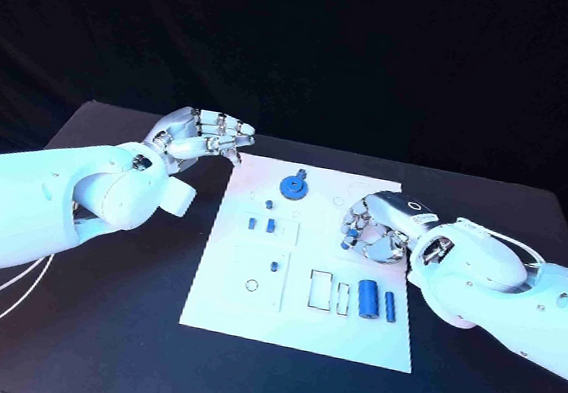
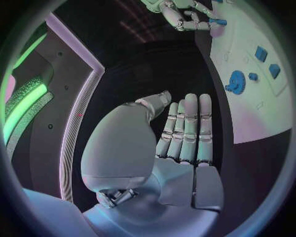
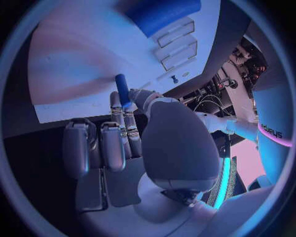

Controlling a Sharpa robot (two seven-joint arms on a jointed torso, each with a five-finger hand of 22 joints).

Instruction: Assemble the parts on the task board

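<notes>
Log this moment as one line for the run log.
left hand: empty, beside task board | right hand: pinching small blue peg over board | blue gear: on board

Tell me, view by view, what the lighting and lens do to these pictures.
Head view: bluish light, task board bright against the dark table. Left wrist view: fisheye bends the board's edge; green glow beside the left hand. Right wrist view: right hand pinches a blue peg; nearest blue piece blurred.

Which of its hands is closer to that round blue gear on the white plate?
Left. The left hand hovers off the plate's edge beside the gear; the right hand, pinching a blue peg, is slightly farther.
</notes>
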